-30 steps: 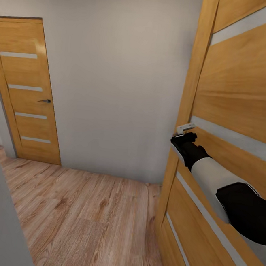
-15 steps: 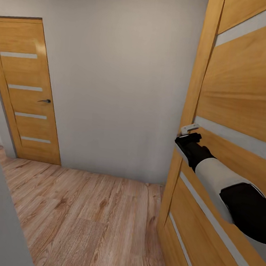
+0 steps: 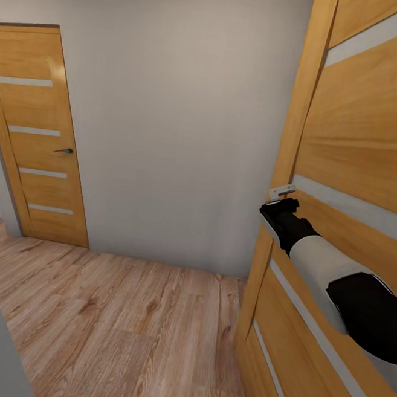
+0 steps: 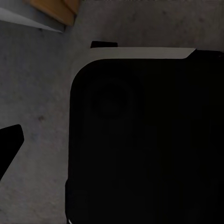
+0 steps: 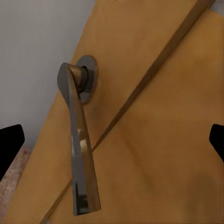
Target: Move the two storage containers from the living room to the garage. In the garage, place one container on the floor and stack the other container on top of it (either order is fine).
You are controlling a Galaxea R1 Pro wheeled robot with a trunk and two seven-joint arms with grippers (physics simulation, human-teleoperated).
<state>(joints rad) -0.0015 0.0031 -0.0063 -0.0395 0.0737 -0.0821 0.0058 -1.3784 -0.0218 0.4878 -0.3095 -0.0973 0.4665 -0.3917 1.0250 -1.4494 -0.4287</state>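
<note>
The right gripper [image 3: 278, 207] reaches to the near wooden door [image 3: 361, 147] on the right; its fingers [image 5: 10, 142] are spread wide, the metal door handle [image 5: 79, 144] between them, ungrasped. A second wooden door [image 3: 37, 140] stands closed far left beyond light plank flooring [image 3: 125, 325]. The left gripper's state cannot be told.

Inside of a home, by the look of it: a narrow hallway. Light wood plank floor [image 3: 119, 330] underfoot, plain pale grey wall [image 3: 176, 117] ahead. Two matching honey-coloured wooden doors with pale horizontal strips: a closed door [image 3: 37, 140] at the far left with a small dark lever, and a near door [image 3: 354, 153] at the right, close to the camera. Dark metal lever handle [image 5: 79, 135] on a round plate, seen close up against that same wood.
</note>
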